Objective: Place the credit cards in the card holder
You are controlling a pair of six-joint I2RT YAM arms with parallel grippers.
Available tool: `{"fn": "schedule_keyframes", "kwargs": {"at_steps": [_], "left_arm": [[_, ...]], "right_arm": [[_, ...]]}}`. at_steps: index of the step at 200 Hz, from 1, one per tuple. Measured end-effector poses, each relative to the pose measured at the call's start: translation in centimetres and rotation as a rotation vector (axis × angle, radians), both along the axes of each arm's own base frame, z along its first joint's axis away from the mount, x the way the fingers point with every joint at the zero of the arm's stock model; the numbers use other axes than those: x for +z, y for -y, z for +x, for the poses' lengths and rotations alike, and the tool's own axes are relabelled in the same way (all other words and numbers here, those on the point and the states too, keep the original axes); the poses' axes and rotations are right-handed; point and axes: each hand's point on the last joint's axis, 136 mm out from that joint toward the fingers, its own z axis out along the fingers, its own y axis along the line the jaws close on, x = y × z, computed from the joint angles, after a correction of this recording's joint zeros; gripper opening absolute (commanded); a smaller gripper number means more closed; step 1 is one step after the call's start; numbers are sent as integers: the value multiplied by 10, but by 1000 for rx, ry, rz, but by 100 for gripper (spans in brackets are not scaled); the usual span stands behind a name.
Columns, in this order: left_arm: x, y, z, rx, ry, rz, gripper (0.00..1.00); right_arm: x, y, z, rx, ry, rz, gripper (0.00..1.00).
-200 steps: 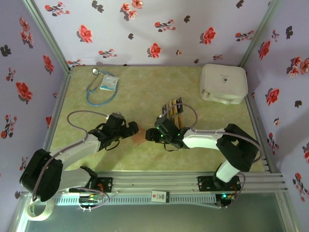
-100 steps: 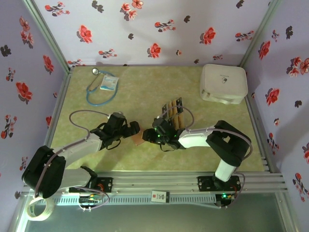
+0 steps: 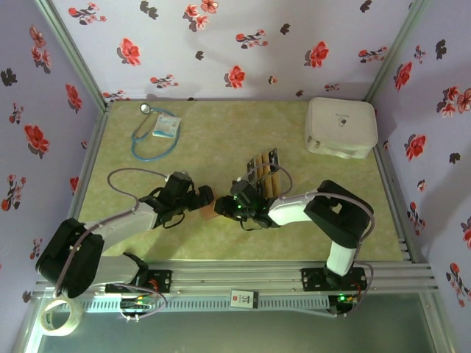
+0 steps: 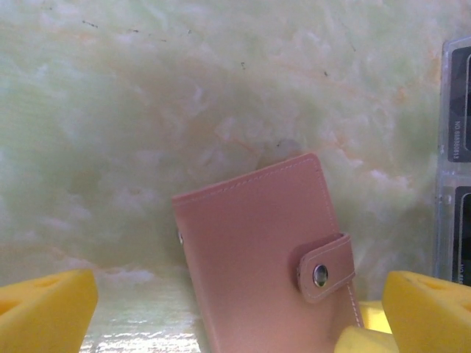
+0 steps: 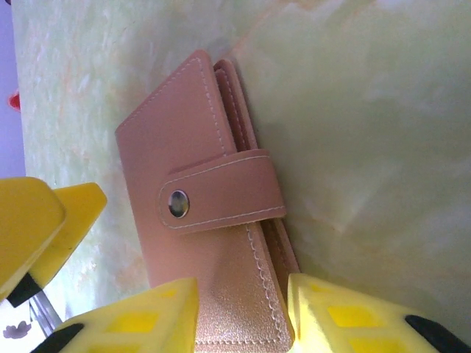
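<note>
At table centre, card holder lies flat, snap closed. My left jaws wide open, empty. My right jaws part open astride its end; whether gripping, cannot tell. Just beyond, credit cards.

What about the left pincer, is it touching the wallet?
Apart. In the left wrist view, bare table shows between the wallet and both yellow fingers of the open left pincer.

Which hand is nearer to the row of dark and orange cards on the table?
Right. The right hand is close by the row of dark and orange cards, on their near side; the left hand is farther left.
</note>
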Motion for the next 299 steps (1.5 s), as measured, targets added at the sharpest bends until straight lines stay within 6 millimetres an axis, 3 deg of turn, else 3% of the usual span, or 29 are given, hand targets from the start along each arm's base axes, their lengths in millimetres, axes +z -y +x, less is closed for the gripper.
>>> {"fn": "schedule_keyframes", "kwargs": {"at_steps": [43, 75, 96, 152, 180, 213, 269, 299], "left_arm": [[-1, 0, 0, -2, -2, -2, 100], [0, -1, -1, 0, -5, -5, 100], [8, -12, 4, 29, -6, -17, 100], [71, -38, 48, 130, 91, -181, 100], [99, -34, 61, 109, 134, -275, 100], [127, -22, 76, 92, 175, -421, 100], [138, -6, 89, 81, 166, -547, 100], [141, -3, 94, 88, 167, -585, 94]], "right_arm": [[2, -5, 1, -10, -11, 31, 0], [5, -6, 2, -4, -10, 47, 0], [12, -4, 7, -11, -5, 63, 0], [84, 17, 41, -70, 90, 175, 0], [117, 21, 53, -82, 136, 232, 0], [141, 19, 54, -72, 160, 285, 0], [178, 8, 59, -65, 175, 400, 0], [193, 3, 59, -58, 177, 460, 0]]}}
